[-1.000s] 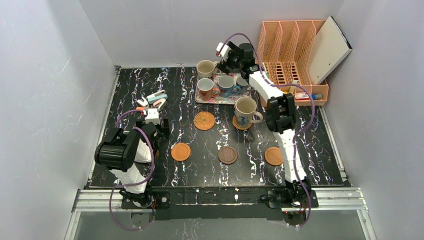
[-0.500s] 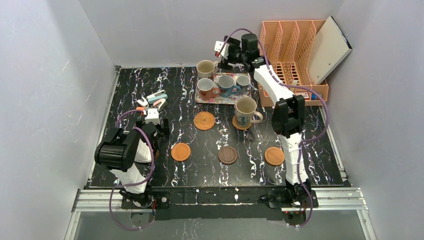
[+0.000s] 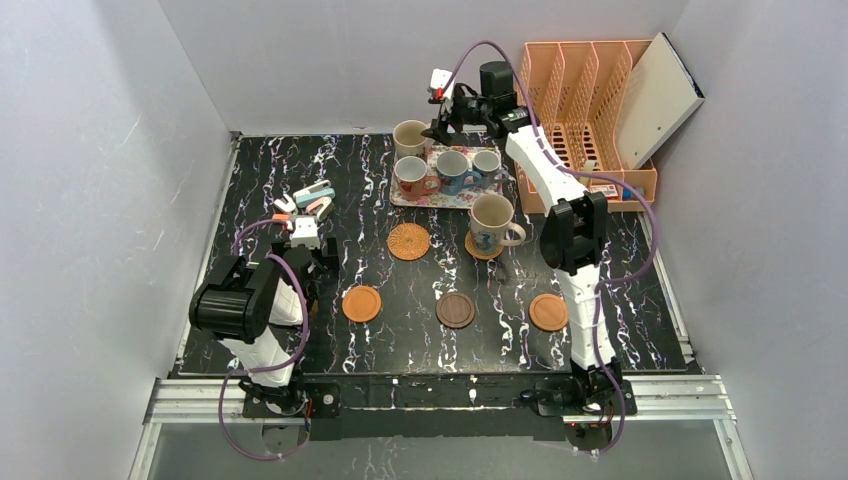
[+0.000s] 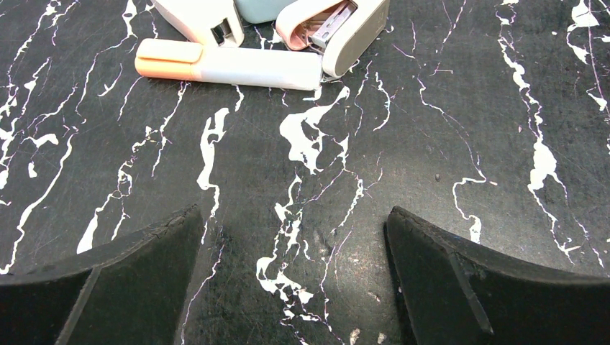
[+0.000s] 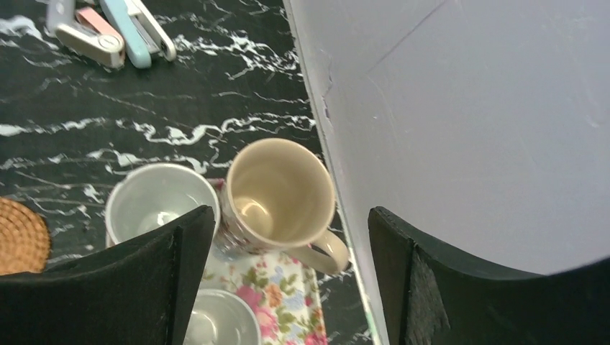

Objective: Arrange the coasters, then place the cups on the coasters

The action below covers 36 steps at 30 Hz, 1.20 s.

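Right gripper (image 5: 288,215), jaws spread and holding nothing, hangs above a cream mug (image 5: 277,190) that sits between my fingers at a corner of the floral tray (image 5: 284,291), handle at 5 o'clock. Five mugs in all: four at the tray, a second cream mug (image 3: 492,220) on a woven coaster (image 3: 470,246). Five coasters: two woven, two smooth orange, one dark wood coaster (image 3: 455,309). My left gripper (image 4: 295,223) gapes empty.

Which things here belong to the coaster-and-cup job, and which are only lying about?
Job: two woven coasters, two orange coasters, dark coaster, two cream cups, red-handled cup, blue cup, small cup.
Lying about: floral tray, staplers, highlighter, file rack.
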Available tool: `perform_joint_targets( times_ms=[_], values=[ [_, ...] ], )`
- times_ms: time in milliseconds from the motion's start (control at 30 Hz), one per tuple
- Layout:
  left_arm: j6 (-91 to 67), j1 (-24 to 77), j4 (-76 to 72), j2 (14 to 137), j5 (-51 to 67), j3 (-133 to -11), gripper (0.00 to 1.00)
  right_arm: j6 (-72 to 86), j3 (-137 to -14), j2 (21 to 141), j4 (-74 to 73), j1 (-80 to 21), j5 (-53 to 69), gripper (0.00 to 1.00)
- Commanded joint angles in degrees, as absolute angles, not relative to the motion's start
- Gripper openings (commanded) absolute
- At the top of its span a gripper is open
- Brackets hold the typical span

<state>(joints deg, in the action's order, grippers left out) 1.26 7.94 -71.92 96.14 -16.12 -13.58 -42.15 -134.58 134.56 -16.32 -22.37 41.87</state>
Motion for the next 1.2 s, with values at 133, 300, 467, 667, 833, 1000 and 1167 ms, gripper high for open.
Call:
perform_joint_targets(
  times_ms=[133, 300, 467, 667, 833, 1000, 1167],
  values=[
    [0.9, 7.6, -72.8, 96.1, -17.8, -14.4, 0.98, -35.8, -141.6, 141.5, -17.0, -25.3, 45.6, 0.86],
    [0.9, 7.6, -72.8, 96.1, -17.8, -14.4, 0.98, -35.6, -143.8, 144.7, -17.1, -26.4, 44.0, 0.86],
    [0.9, 7.6, -72.8, 96.1, -17.8, -14.4, 0.98, -35.6, -146.1, 147.8, -16.4, -27.1, 41.6, 0.85],
    [0.9, 7.6, -72.8, 96.1, -17.8, -14.4, 0.98, -36.2, -148.0, 150.2, -16.5, -27.3, 40.0, 0.79],
    [0.9, 7.6, -72.8, 96.1, -17.8, -14.4, 0.98, -36.2, -148.6, 151.5, -16.7, -27.4, 40.0, 0.7],
    [0.9, 7.6, -72.8, 96.1, -17.8, -14.4, 0.98, -36.0, -150.5, 153.2, -16.9, -27.4, 40.2, 0.53],
    [0.9, 7.6, -72.8, 96.1, -17.8, -14.4, 0.98, -34.8, -152.2, 154.8, -16.4, -27.4, 40.1, 0.33]
  ],
)
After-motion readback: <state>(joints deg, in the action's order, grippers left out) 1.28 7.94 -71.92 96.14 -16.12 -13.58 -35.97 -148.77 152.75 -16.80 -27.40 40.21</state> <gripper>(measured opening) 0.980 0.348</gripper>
